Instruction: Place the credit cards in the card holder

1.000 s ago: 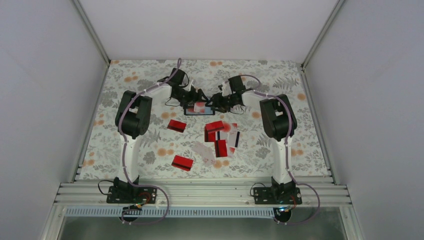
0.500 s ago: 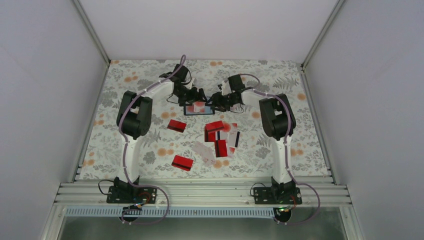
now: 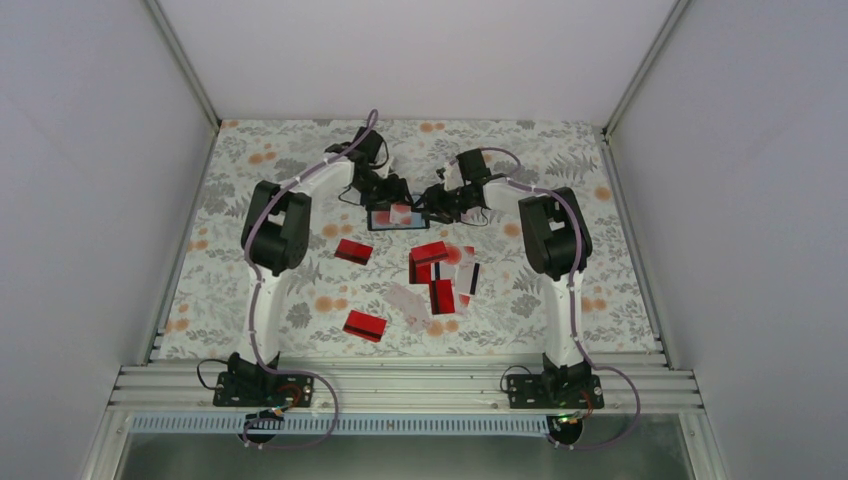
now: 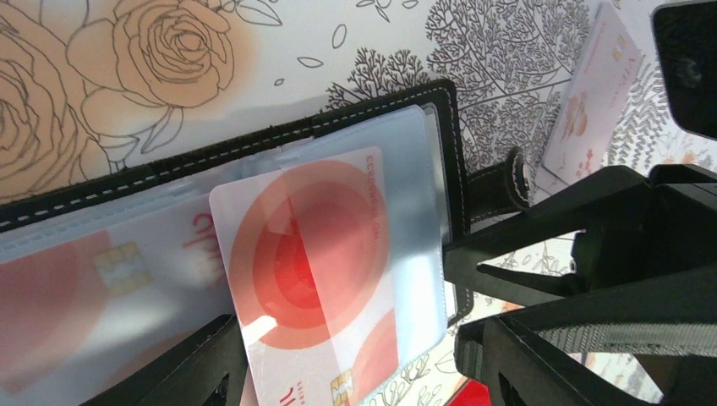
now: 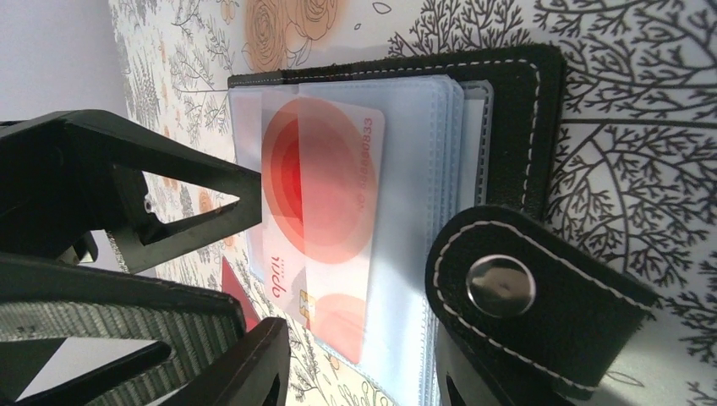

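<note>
Floral tablecloth (image 4: 279,34); card (image 4: 313,254) half hidden inside card holder (image 4: 355,108)

The card holder (image 5: 507,76) lay open on the flowered tablecloth (image 5: 643,169), its clear pockets fanned. A whitish card (image 5: 325,194) with a red disc sat part-way in one pocket. Its chip end stuck out between the two fingers of the right gripper (image 5: 355,385), one beside the raised snap strap (image 5: 541,338). The left gripper (image 5: 249,254), jaws apart, had one fingertip at the card's long edge. A red card (image 5: 235,296) showed between its fingers.
</note>
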You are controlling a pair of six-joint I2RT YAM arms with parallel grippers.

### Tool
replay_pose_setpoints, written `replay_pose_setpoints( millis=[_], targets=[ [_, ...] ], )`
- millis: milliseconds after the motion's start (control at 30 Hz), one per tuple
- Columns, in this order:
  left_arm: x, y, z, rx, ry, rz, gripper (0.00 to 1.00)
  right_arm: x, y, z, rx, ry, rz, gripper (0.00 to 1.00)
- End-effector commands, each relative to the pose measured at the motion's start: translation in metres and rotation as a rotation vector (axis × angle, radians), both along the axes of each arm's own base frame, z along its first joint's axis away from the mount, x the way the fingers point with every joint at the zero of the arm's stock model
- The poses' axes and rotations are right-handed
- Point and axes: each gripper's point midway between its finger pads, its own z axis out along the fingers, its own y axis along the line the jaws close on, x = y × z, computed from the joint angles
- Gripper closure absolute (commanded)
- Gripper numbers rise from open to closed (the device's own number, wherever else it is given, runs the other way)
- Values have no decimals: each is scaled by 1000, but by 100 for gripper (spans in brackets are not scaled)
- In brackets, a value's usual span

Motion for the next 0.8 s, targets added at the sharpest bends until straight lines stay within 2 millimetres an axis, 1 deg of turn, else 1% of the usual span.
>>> replay_pose_setpoints(
  millis=[0,200,367,500,767],
  targets=[
    [-5,-6,-13,70,29,-20,31,-1,-1,-16,-27,23,4,55],
    [-8,-12,-20,103,64,-17,30,-2,-1,-15,-19,24,4,56],
    [-7,-17,-20,61,125,72,30,-6,1,-11,9,40,-1,56],
    [-9,-25,-24,23,189,138,29,-11,0,-9,18,65,-11,57],
    [-14,-41,-21,43,248,210,28,-21,1,-5,52,71,-1,58]
  ],
)
